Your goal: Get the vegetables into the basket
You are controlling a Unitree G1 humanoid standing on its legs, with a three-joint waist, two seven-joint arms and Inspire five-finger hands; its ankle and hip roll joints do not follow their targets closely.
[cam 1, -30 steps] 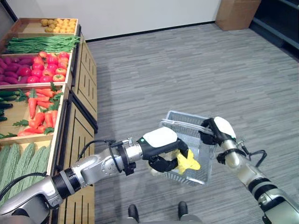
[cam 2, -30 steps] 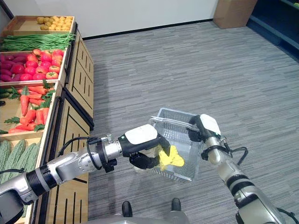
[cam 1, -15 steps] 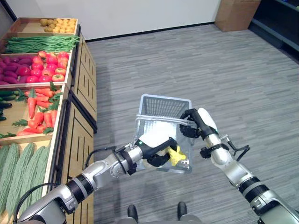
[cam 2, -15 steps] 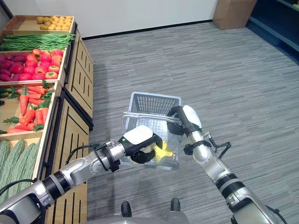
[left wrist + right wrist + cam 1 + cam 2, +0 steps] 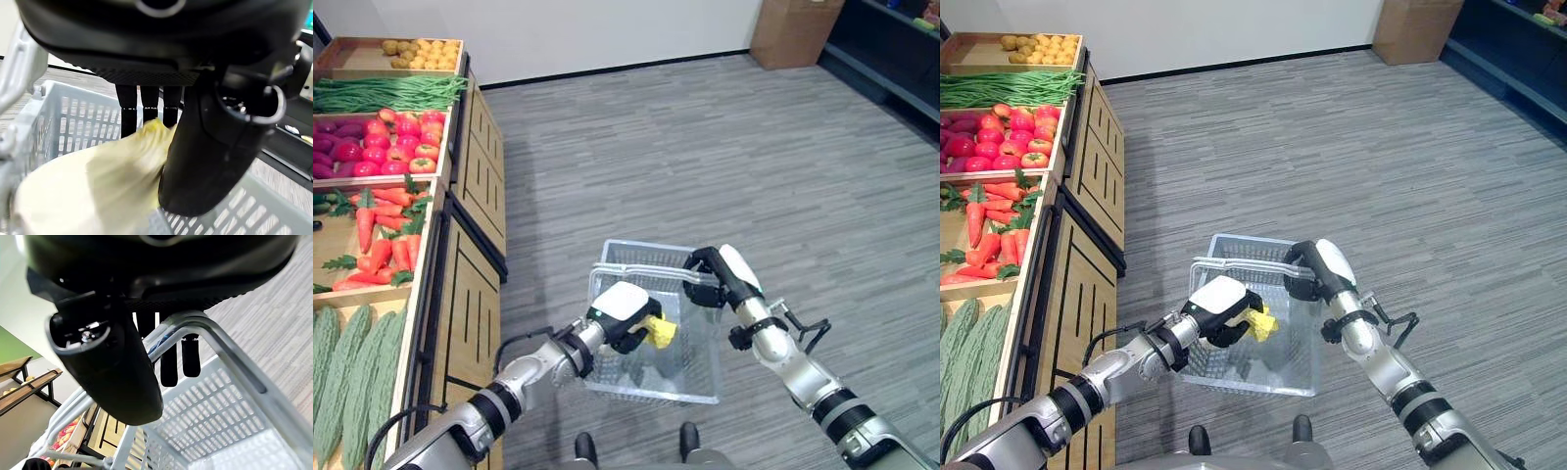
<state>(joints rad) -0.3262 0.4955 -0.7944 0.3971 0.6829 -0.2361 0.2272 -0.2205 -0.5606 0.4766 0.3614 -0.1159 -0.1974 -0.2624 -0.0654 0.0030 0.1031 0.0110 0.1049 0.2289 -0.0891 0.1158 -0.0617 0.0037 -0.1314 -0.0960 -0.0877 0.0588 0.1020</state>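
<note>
Up comes the basket (image 5: 656, 343) compared with half a second back: it now hangs a little higher and nearer the robot, and the left hand (image 5: 625, 313) has pushed further in over its near-left rim. That left hand is clamped on a pale yellow-green leafy vegetable (image 5: 656, 331), fingers and thumb curled round it; the left wrist view has the pale leaf (image 5: 93, 186) pressed between the thumb (image 5: 215, 147) and the fingers (image 5: 146, 110), with the basket's slotted wall right behind. The vegetable sits inside the basket's opening, above its floor, and whether it touches the mesh I cannot tell.

Over on the other side, the right hand (image 5: 722, 276) is wrapped round the basket's metal handles (image 5: 646, 266) at the far-right corner, holding the whole thing off the grey carpeted floor (image 5: 724, 147). The right wrist view confirms it, with the grey bar (image 5: 205, 328) running under the curled fingers (image 5: 168, 364).

Along the left runs the wooden produce stand (image 5: 475, 255), stocked from far to near with potatoes (image 5: 416, 47), green beans (image 5: 386, 93), tomatoes (image 5: 401, 147), carrots (image 5: 382, 240) and bumpy green gourds (image 5: 352, 372). A cardboard box (image 5: 790, 31) stands against the far wall.
</note>
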